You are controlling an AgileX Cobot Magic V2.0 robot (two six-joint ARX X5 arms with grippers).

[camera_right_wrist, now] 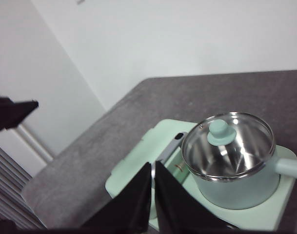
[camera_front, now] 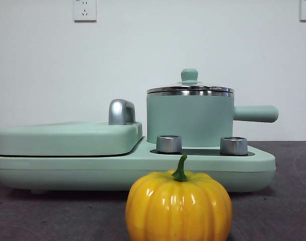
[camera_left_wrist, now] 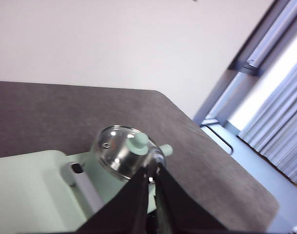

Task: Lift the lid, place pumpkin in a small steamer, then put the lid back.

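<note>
Sitting far left on the dark grey table top [camera_front: 42, 211]: wide flat mint green griddle cover [camera_front: 67, 138], lying closed on the mint green cooker base [camera_front: 132, 170]. Standing at the cover's right end: curved chrome handle [camera_front: 121, 111].

Resting right of that, on the base's burner area: mint green cylindrical small steamer [camera_front: 189, 120] with steel rim, upright, straight side handle pointing right. Sitting closed on its rim: round clear glass lid [camera_front: 190, 89] with small mint green knob on top. Standing in front of the pot on the base: two chrome control knobs [camera_front: 169, 143], one left, one right.

Sitting nearest the front camera, on the table just before the base and apart from it: glossy yellow-orange ribbed pumpkin [camera_front: 178, 206], upright, green stem curving up. Not in the pot.

Hanging above the cooker, nothing gripped: left gripper [camera_left_wrist: 151, 170], black jaws pressed nearly together, pointing nearly level, high over the table. Same for right gripper [camera_right_wrist: 152, 168], jaws close together, holding nothing, pot and lid off to one side below it. Neither showing in the front view.
</note>
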